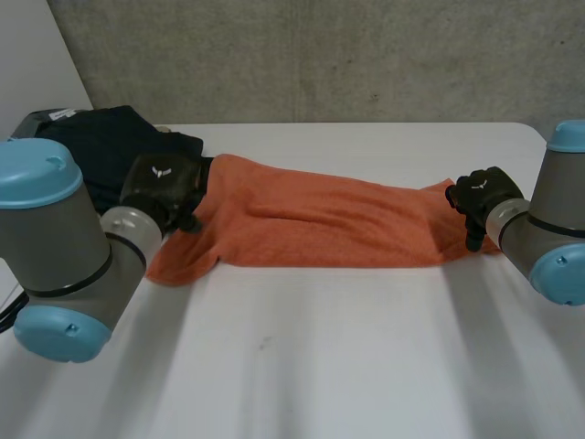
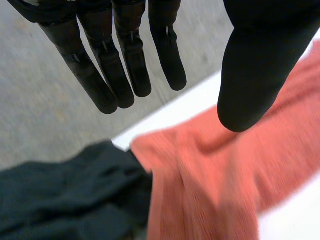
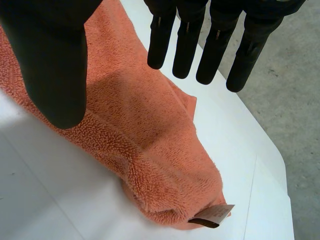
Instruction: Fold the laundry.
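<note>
Orange towel [image 1: 320,224] lies as a long band across the white table [image 1: 302,366], apparently folded lengthwise once. Left hand [image 1: 164,187] is over the towel's left end, right hand [image 1: 480,197] over its right end. Both are spread, fingers straight, thumb apart, gripping nothing. Judgement: one hand per end suits bringing end to end. Dark clothing [image 1: 110,142] is heaped against the towel's left end; a label [image 3: 212,216] sits at its right end.
</note>
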You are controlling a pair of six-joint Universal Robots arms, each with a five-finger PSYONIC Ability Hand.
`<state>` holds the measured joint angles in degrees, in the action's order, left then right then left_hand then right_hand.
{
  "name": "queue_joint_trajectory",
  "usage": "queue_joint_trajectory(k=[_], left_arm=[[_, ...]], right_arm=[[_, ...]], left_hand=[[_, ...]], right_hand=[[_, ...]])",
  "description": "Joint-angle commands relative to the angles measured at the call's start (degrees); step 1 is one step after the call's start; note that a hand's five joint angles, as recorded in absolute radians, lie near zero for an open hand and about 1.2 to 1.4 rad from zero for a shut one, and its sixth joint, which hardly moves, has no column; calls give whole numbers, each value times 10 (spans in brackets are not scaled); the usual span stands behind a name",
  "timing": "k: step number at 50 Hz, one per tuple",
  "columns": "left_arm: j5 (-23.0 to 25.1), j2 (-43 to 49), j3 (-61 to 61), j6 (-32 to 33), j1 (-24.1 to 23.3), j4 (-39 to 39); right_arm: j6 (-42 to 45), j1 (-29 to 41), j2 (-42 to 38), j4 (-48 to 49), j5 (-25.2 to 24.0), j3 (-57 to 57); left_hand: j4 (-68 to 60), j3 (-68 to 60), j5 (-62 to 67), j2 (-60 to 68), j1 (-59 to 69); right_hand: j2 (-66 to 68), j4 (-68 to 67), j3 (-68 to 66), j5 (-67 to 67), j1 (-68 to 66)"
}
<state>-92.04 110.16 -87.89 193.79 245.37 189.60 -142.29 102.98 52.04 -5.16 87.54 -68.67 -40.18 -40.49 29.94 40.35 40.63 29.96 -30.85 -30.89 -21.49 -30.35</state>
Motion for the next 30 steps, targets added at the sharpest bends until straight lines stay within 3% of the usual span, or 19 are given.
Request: queue_joint_trajectory(k=[1,17,24,27,29,30], left_arm=[[20,36,-11,50,19,-62],[29,181,105,62,43,-106],[34,206,141,64,35,-118],[28,205,143,64,31,-120],[20,197,142,63,31,-119],[8,183,139,61,29,-116]], right_arm=[[0,0,-1,1,-4,-9],[0,-5,-9,31,-4,-35],[0,-5,-19,57,-4,-42],[0,-7,-23,64,-1,-41],[1,-9,-25,68,-2,-42],[0,-14,-26,72,-4,-41]], left_hand=[[-10,-7,12,8,5],[22,25,-20,-24,-27],[-114,-111,116,112,109],[-398,-395,400,396,393],[-398,-395,401,397,394],[-398,-395,401,397,394]], right_hand=[[66,-57,-57,-51,-62],[70,-61,-60,-54,-66],[78,-69,-69,-63,-74],[212,-203,-203,-197,-208],[343,-334,-334,-328,-339],[499,-490,-490,-483,-495]])
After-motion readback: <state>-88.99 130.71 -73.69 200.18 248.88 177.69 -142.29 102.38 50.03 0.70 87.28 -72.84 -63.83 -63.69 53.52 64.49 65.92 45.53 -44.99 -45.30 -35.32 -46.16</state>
